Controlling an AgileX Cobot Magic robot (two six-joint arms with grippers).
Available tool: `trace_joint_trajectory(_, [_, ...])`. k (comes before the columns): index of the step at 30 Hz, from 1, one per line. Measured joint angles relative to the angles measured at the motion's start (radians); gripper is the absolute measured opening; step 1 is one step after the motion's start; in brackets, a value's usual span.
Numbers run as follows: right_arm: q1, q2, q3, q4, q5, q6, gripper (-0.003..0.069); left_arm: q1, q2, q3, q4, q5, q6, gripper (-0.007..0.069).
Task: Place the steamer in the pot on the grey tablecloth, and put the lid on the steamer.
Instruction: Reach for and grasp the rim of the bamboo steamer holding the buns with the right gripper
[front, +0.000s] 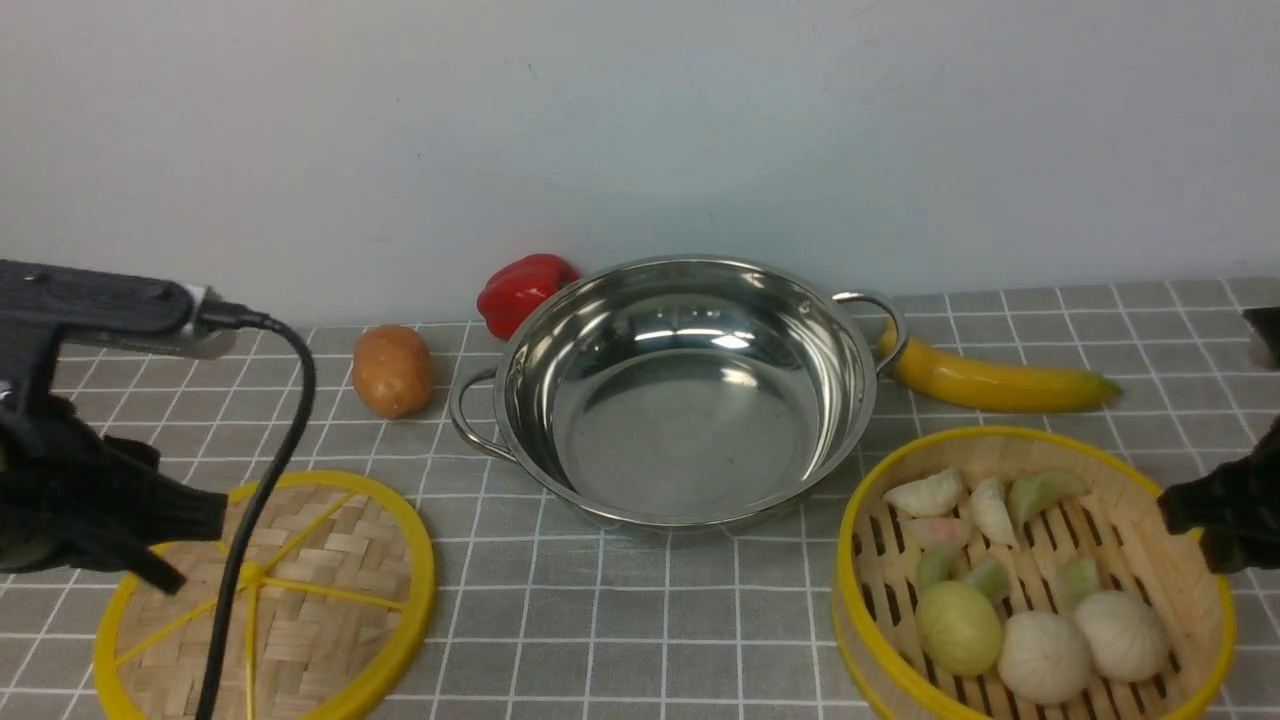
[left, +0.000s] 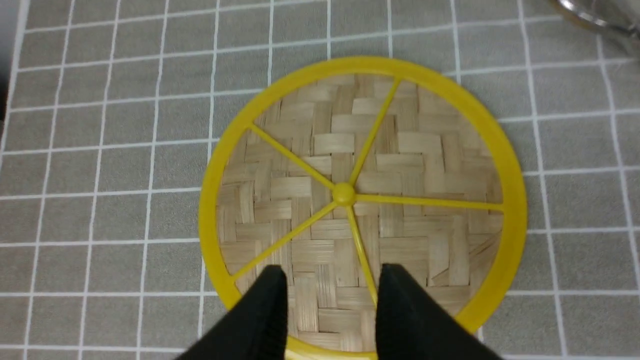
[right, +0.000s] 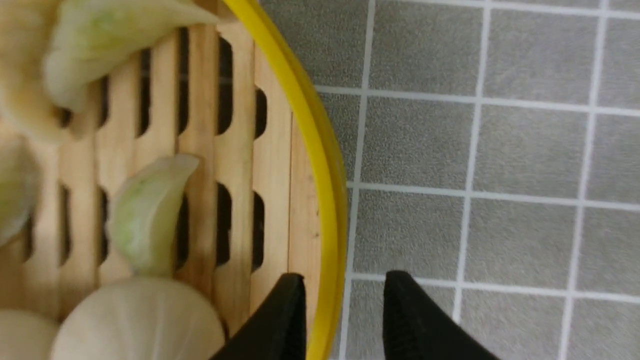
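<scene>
Right gripper (right: 345, 280) is straddling the wall of the steamer (right: 320, 150) at the near right corner of the counter. Its fingers are parted, one inside the yellow rim and one outside, pinching nothing yet. Left gripper (left: 332, 272) is hovering over the lid (left: 350, 150) at the near left corner, fingers apart too, holding nothing. The pot (front: 690, 430) is sitting empty on the grey tablecloth (front: 620, 620), mid-counter toward the far edge.

Here's where trouble is brewing: a one-sided pinch on a loaded basket is asking for a tilt, and those buns (front: 1045, 655) (round, free to roll) could be tumbling out on the lift. The pot is looking only slightly wider than the steamer, so an off-centre lowering could be catching its rim.

Hard to call: whether either right finger is touching the wall. The front view is cutting off the steamer's near edge and most of the right gripper, and a black cable (front: 250, 520) is crossing the lid
</scene>
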Motion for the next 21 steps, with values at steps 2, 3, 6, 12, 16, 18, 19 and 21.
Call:
trace_joint_trajectory(2, [0.000,0.037,0.000,0.000,-0.015,0.000,0.0243,0.002,0.063,-0.025,0.001,0.011,0.021,0.0243])
trace_joint_trajectory(3, [0.000,0.045,0.000,0.000,-0.016,0.000,0.0243,0.003,0.068,-0.027,0.001,0.012,0.022,0.0243])
trace_joint_trajectory(6, [0.000,0.101,0.000,0.000,-0.040,-0.001,0.0243,0.058,0.156,-0.052,0.000,0.010,0.044,0.0243])
trace_joint_trajectory(12, [0.000,0.123,0.000,0.008,-0.048,-0.001,0.0183,0.237,0.249,-0.057,-0.080,0.005,0.105,0.0243])
trace_joint_trajectory(16, [0.000,0.123,-0.002,0.008,-0.036,0.007,0.0056,0.312,0.283,-0.057,-0.238,-0.018,0.238,0.0243])
trace_joint_trajectory(18, [0.000,0.120,-0.004,-0.011,-0.017,-0.008,0.0056,0.326,0.291,-0.057,-0.303,-0.021,0.292,0.0243])
trace_joint_trajectory(19, [0.000,0.116,-0.004,-0.015,0.004,-0.012,0.0055,0.330,0.295,-0.057,-0.332,-0.023,0.326,0.0243])
trace_joint_trajectory(21, [0.000,0.093,-0.005,-0.016,0.047,-0.012,0.0055,0.330,0.303,-0.058,-0.364,-0.032,0.366,0.0243])
